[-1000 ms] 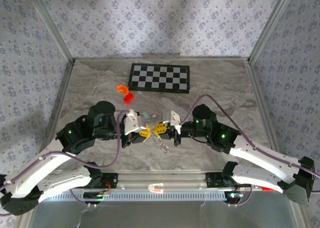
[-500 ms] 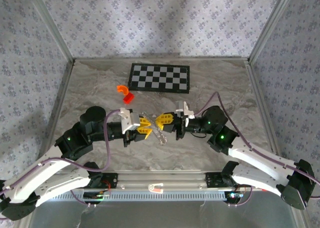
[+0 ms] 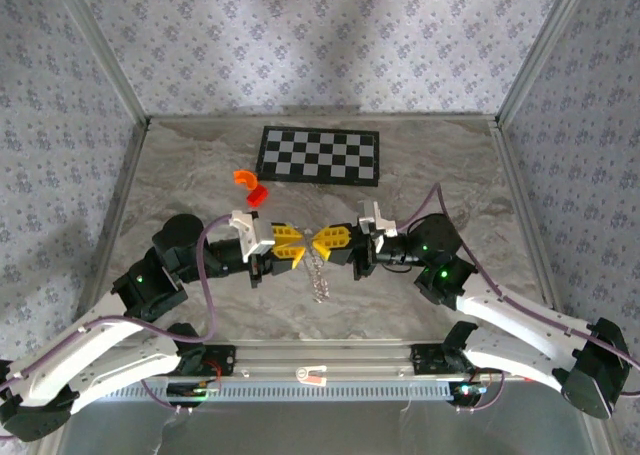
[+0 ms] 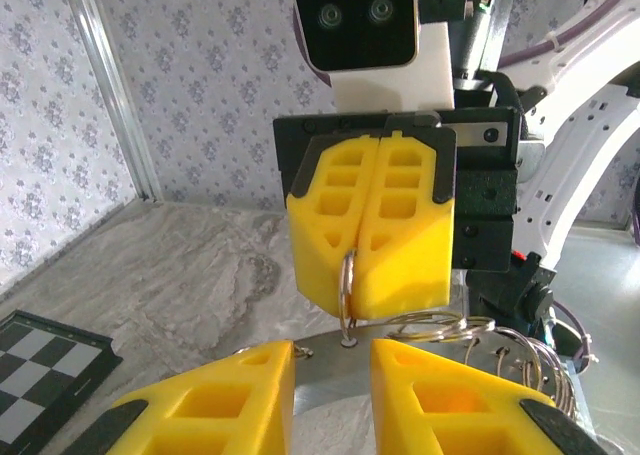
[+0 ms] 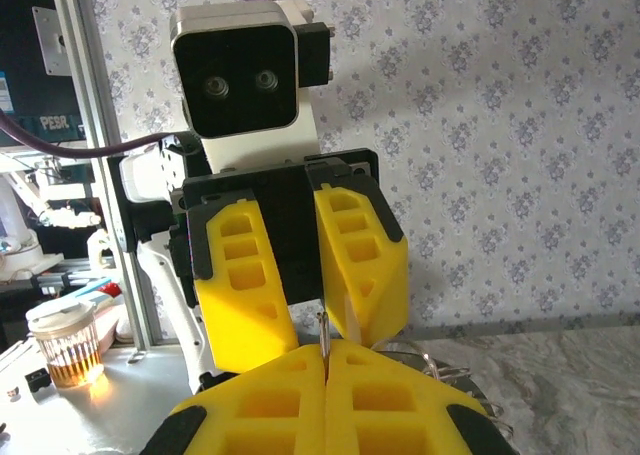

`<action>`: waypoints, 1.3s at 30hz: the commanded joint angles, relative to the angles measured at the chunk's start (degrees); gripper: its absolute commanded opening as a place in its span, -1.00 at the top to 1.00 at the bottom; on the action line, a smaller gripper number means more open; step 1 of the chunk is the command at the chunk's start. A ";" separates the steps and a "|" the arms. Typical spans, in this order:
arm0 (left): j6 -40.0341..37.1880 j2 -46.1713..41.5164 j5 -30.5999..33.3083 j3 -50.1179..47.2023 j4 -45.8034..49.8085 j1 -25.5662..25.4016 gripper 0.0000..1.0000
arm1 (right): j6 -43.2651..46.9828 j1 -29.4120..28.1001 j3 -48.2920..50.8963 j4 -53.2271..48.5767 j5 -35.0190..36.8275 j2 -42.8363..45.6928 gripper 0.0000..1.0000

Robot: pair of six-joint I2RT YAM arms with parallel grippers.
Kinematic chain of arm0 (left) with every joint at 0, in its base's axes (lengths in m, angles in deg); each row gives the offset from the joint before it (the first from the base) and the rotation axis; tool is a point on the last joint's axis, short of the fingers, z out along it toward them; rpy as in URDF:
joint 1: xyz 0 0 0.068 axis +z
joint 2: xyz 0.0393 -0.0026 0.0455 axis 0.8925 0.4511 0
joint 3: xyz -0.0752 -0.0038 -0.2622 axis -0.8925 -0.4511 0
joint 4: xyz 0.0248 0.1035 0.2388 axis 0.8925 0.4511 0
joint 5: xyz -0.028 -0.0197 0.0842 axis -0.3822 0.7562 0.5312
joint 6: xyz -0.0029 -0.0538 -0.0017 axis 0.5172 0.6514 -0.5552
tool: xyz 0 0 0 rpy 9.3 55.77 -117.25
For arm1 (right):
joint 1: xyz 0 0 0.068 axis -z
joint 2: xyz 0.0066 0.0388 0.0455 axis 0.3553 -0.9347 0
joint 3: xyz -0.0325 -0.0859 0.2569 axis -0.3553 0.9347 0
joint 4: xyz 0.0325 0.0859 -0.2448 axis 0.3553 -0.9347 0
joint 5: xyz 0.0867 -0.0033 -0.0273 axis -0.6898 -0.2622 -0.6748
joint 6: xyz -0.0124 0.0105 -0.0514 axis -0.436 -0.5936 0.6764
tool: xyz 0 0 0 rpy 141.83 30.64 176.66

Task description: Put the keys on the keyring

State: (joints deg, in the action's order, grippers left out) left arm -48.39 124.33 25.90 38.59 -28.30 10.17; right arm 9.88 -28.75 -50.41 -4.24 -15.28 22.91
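Observation:
The keyring is a silvery chain that hangs down between my two grippers. My right gripper is shut on one of its rings. That ring's edge pokes up from the closed fingertips. More wire loops trail beside it. My left gripper faces the right one tip to tip. Its yellow fingers stand apart, and the ring's lower end sits just beyond the gap. A flat grey patch shows there; I cannot tell what it is. The keys are hidden.
A black-and-white checkerboard lies at the back of the marble table. An orange curved piece and a red piece lie in front of its left end. Patterned walls on metal posts close in the sides.
Both grippers have moved away from the near edge and levelled out to face each other. The chain now hangs straight between them. The left jaws have spread slightly.

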 commanded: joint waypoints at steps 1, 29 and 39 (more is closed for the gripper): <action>0.95 -0.02 -1.36 0.65 -3.26 -0.34 0.48 | -1.04 0.28 0.44 4.01 -1.14 0.72 1.00; -0.13 1.39 -2.51 1.72 -2.41 -0.34 1.00 | 0.42 0.25 1.15 1.63 0.35 1.19 1.00; -8.93 3.92 0.01 9.08 15.93 -0.34 1.00 | 12.16 0.00 -3.38 -21.39 3.17 5.40 0.46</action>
State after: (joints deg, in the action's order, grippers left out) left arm -53.14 127.87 25.14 43.72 -18.14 10.02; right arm 16.61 -28.44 -50.65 -16.67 -13.68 26.82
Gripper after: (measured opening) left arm 0.045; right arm 0.263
